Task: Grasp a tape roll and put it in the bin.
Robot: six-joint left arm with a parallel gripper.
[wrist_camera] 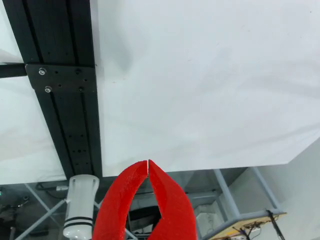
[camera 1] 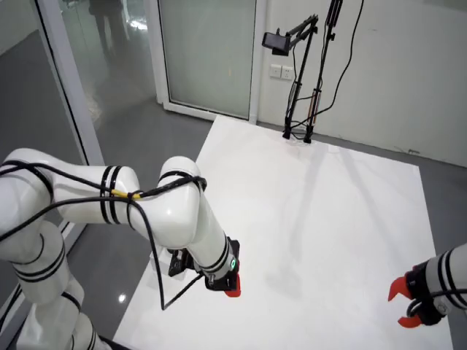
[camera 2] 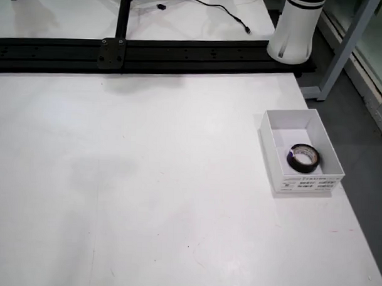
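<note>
Tape roll (camera 2: pixel 303 158) is already lying inside the white bin (camera 2: pixel 271 138), near its front right corner in the fixed counter view, so I judge the placing step done. I see no other roll on the white counter (camera 2: pixel 146 179) in that view, which also shows part of an arm at its top right.

From the camera riding on the arm, my red hand (wrist_camera: pixel 148 163) has its two tips pressed together with nothing between them. In the overhead room view the same hand (camera 1: pixel 231 286) hangs over the left part of the counter, on the white arm (camera 1: pixel 168 211), well apart from anything to grasp. A second arm's red gripper (camera 1: pixel 406 305) shows at the right edge of that view, its fingers apart.

As I read it, the job is at its end or between rounds. If another roll is meant to be fetched, I'd first have to find one, since none shows outside the bin, then spread the fingers before coming down on it.
</note>
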